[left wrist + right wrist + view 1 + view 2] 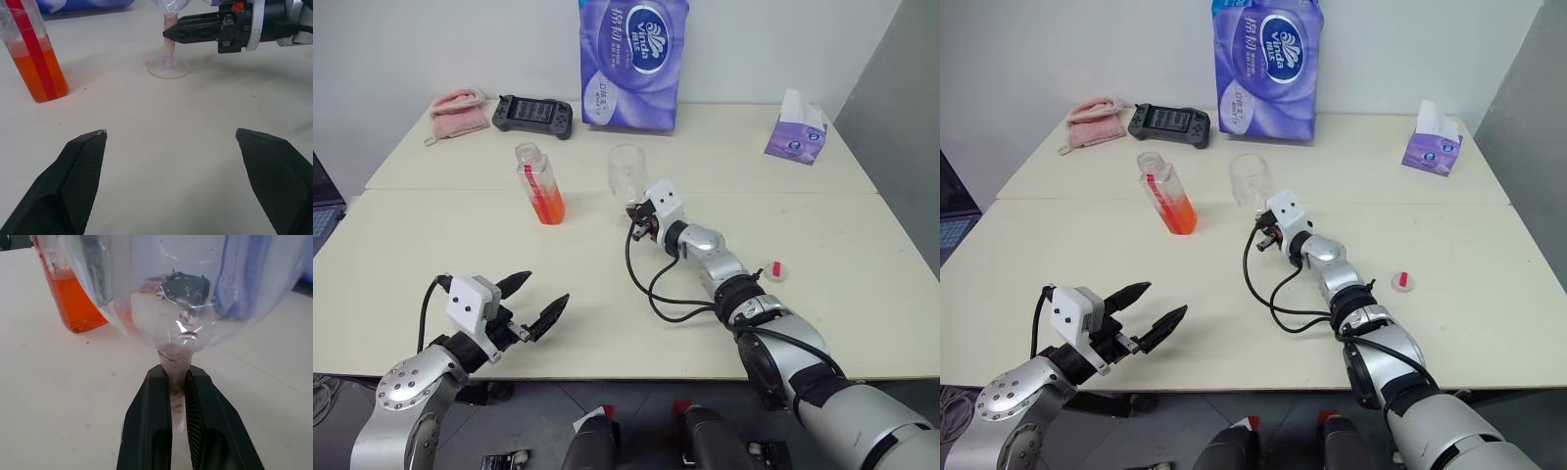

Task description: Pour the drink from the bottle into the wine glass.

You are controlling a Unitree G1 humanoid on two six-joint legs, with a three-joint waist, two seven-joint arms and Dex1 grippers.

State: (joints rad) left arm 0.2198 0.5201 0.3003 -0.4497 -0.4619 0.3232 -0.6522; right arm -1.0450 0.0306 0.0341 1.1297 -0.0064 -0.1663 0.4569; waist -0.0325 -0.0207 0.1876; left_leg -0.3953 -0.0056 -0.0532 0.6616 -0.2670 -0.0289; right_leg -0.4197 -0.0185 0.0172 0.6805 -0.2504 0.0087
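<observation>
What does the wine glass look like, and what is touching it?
The wine glass is clear, with a rounded bowl, a thin stem and a round foot. It stands upright on the pale table, to the right of the bottle and not touching it. The bowl looks empty, though the stem has a pinkish tint. The right gripper has its two black fingers closed on the stem, just under the bowl.

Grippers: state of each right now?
Left gripper: open, empty.
Right gripper: fingers closed on the wine glass stem.
</observation>
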